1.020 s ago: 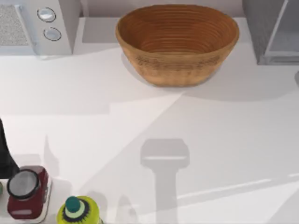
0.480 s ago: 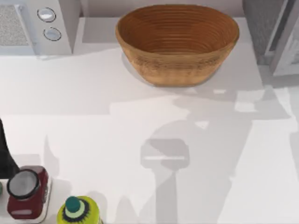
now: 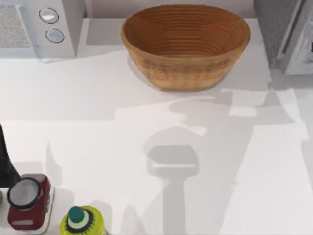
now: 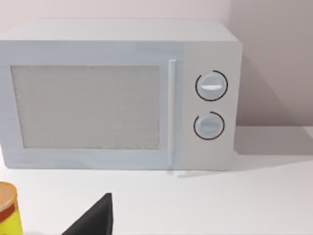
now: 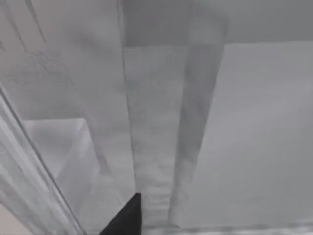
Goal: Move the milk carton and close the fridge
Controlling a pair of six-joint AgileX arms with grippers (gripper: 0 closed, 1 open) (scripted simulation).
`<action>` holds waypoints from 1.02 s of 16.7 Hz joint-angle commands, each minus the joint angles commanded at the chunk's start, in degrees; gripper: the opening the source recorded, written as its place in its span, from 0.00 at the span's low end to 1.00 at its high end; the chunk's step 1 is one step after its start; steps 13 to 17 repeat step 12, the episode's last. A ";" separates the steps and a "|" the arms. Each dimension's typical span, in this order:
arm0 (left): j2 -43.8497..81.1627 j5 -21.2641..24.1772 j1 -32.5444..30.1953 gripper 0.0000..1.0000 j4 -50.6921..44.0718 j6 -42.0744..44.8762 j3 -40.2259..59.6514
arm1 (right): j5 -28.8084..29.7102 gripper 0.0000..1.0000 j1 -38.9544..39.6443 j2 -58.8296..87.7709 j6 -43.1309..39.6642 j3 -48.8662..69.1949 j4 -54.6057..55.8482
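1. Fridge [image 3: 293, 36]: grey box at the far right corner of the table [image 3: 98, 127], cut off by the top view's right edge. Its light-grey framed door stands at a slant across the front and looks not fully shut, though the angle makes this hard to confirm.
2. Right wrist view: pale grey fridge panels [image 5: 151, 122] and a framed edge at very close range, with one dark fingertip [image 5: 128, 218] of the right gripper at the lower border. Only that tip is visible, so I cannot tell how far the jaws are apart or whether they hold anything.
3. Left wrist view: looks straight at the front of the microwave [image 4: 117, 93], with its mesh door and two round knobs one above the other. A dark fingertip [image 4: 95, 218] of the left gripper sits at the lower border; its opening cannot be judged either.
4. Wicker basket [image 3: 186, 44]: at the far edge of the table, between the microwave at the far left corner and the fridge, apart from both.
5. Near left corner: a dark red device with a round grey top [image 3: 27, 200], just beside a yellow-green bottle with teal cap [image 3: 82, 223].
6. Middle of the table: bare white surface crossed by grey shadows.
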 joint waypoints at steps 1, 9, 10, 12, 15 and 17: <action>0.00 0.00 0.00 1.00 0.00 0.00 0.00 | 0.00 1.00 0.03 1.32 0.03 1.36 -0.49; 0.00 0.00 0.00 1.00 0.00 0.00 0.00 | 0.38 1.00 0.11 18.05 0.10 23.32 -4.11; 0.00 0.00 0.00 1.00 0.00 0.00 0.00 | 0.44 1.00 0.12 19.17 0.14 24.48 -4.59; 0.00 0.00 0.00 1.00 0.00 0.00 0.00 | 0.46 1.00 0.14 19.76 0.18 25.10 -4.92; 0.00 0.00 0.00 1.00 0.00 0.00 0.00 | 0.46 1.00 0.14 19.76 0.18 25.10 -4.92; 0.00 0.00 0.00 1.00 0.00 0.00 0.00 | 0.46 1.00 0.14 19.76 0.18 25.10 -4.92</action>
